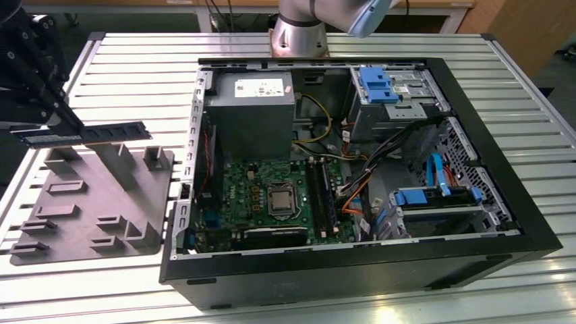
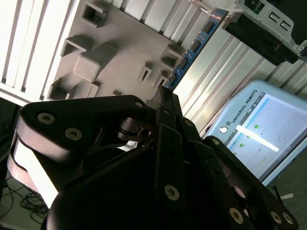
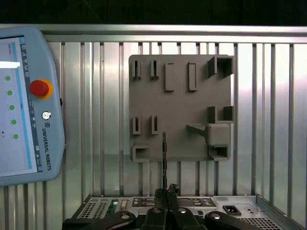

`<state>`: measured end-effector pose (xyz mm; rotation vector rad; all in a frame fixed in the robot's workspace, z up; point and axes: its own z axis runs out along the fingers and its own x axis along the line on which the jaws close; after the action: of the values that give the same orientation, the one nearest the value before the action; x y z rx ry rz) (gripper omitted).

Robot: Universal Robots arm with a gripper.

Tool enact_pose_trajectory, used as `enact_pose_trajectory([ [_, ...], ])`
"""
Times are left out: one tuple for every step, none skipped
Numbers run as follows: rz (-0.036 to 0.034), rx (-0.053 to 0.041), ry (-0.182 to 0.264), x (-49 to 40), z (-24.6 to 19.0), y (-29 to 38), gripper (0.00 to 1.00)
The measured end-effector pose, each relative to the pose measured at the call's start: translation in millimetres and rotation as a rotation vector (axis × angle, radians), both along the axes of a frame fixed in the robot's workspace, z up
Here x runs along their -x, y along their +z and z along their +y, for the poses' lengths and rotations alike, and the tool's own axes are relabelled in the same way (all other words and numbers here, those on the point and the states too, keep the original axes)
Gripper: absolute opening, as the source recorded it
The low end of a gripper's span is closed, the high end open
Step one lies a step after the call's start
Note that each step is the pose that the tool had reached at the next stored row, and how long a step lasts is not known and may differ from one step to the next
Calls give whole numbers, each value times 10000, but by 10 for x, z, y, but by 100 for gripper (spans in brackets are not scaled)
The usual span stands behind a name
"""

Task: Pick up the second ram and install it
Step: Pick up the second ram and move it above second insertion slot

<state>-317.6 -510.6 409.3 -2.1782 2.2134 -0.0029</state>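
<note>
You have the gripper (image 3: 165, 190) closed tight on the second ram (image 3: 164, 158). The jaws pinch its two flat faces, and most of the stick projects past the fingertips. In the first wrist view it shows edge-on as a thin line, and in the exterior view its long edge (image 1: 108, 131) runs level. That grip likely keeps the contact edge free and square for a socket.

The stick hangs in the air, clear of the gray fixture (image 1: 90, 196) directly under the jaws, so it touches none of the fixture's raised blocks.

The open computer case (image 1: 315, 277) lies well off to one side of the jaws. Its black memory sockets (image 1: 320, 196) stand beside the processor. The stick has not yet reached them, so the pick looks done and the install does not.

A teach pendant (image 3: 24, 105) lies on the slatted table to the left of the fixture in the first wrist view.
</note>
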Motion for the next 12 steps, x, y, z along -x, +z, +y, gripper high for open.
enact_pose_trajectory([
  [0,0,1,-14,0,0,12],
  [0,0,0,-27,0,0,12],
  [0,0,0,-40,0,0,12],
  [0,0,0,-53,0,0,12],
  [0,0,0,-67,0,0,12],
  [0,0,0,-81,0,0,12],
  [0,-1,0,-98,0,0,12],
  [0,0,0,-113,0,0,12],
  [0,-1,0,-129,0,0,12],
  [0,0,0,-145,0,0,12],
  [0,-1,0,-161,0,0,12],
  [1,0,0,-177,0,0,12],
])
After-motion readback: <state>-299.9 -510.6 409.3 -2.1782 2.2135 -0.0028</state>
